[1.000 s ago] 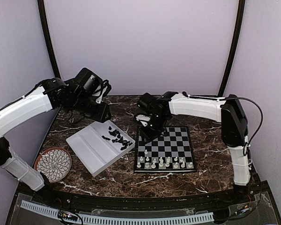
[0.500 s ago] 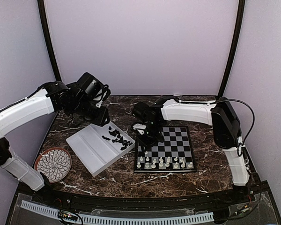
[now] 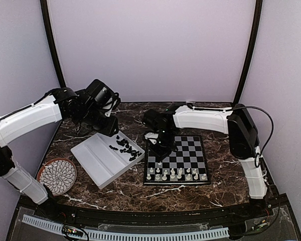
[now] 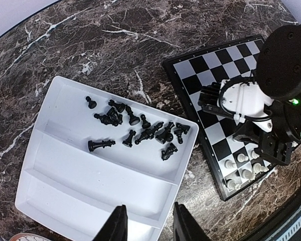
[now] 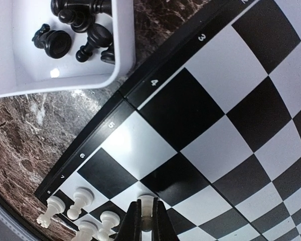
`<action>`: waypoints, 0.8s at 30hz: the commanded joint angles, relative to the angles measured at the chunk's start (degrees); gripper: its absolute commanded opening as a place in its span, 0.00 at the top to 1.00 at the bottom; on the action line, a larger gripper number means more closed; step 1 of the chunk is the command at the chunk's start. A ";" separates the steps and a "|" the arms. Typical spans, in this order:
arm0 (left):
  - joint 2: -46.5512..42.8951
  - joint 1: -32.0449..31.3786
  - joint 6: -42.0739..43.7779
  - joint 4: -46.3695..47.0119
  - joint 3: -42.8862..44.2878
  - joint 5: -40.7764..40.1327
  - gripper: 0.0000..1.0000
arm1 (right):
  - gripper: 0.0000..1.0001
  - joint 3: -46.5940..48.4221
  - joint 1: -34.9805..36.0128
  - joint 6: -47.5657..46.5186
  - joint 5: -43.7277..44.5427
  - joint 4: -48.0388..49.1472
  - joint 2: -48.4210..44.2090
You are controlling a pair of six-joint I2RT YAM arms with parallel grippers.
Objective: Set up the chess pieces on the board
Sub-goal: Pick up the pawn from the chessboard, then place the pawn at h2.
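Right wrist showed my right tool (image 5: 145,213) clamped tight around a white piece (image 5: 147,202) at the board (image 5: 210,100). My left tool (image 4: 148,223) hung half-spread, empty, above the tray (image 4: 90,186).

Soft, even light falls from above, and all three views are bright. Shadows are faint. A small glare spot sits on the white tray (image 5: 54,73), and the pale squares of the board (image 5: 140,145) shine a little. The wrist views bend straight lines near the edges, and the white chess piece (image 5: 146,205) at the bottom looks slightly soft
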 commanded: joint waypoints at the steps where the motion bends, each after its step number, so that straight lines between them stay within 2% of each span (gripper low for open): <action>1: 1.54 -0.03 1.21 1.14 1.82 0.46 0.67 | 1.00 -4.02 -0.42 0.64 3.72 -1.84 -8.01; 15: 10.35 -0.03 2.91 2.76 9.96 5.12 0.67 | 1.00 -28.08 -6.76 5.25 8.10 0.84 -30.43; 24: 12.51 -0.10 1.65 2.61 11.89 6.76 0.67 | 1.00 -38.80 -8.82 7.22 7.67 3.40 -38.01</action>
